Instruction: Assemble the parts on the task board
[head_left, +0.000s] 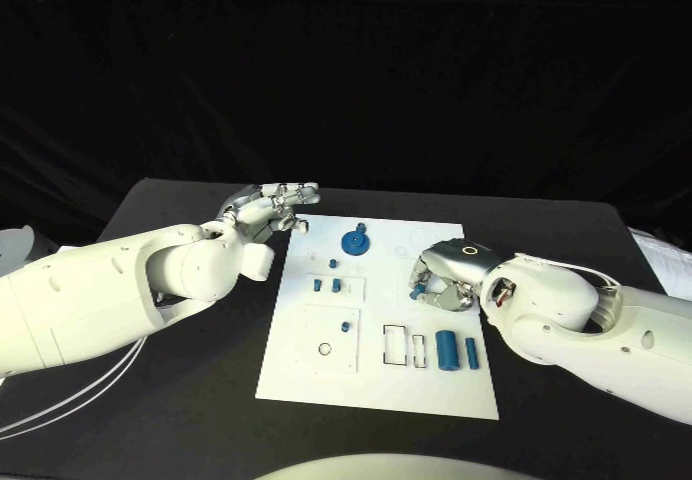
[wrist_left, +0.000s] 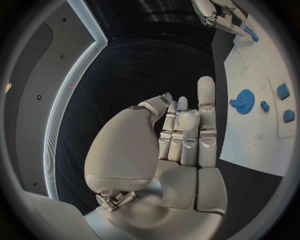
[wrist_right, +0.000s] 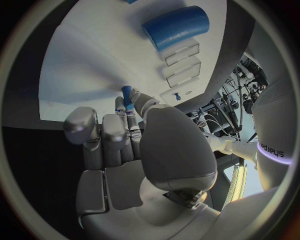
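Two white arms reach over the black surface (head_left: 173, 420), where the white board (head_left: 433, 385) lies in the middle. Right hand (head_left: 444, 280) hovers over the board's right side and pinches a small blue peg (wrist_right: 127, 94) between its fingers (wrist_right: 120, 107). Left hand (head_left: 268, 208) hangs off the board's far left corner, fingers (wrist_left: 206, 110) loosely apart and holding nothing, with the blue gear (head_left: 353, 241) near it and two blue cylinders (head_left: 449, 352) at the board's near right.

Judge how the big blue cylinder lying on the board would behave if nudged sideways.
The big blue cylinder lies on its side on the smooth task board, so it would probably roll. It looks like rigid plastic, likely light. A thinner blue pin beside it might stop it.
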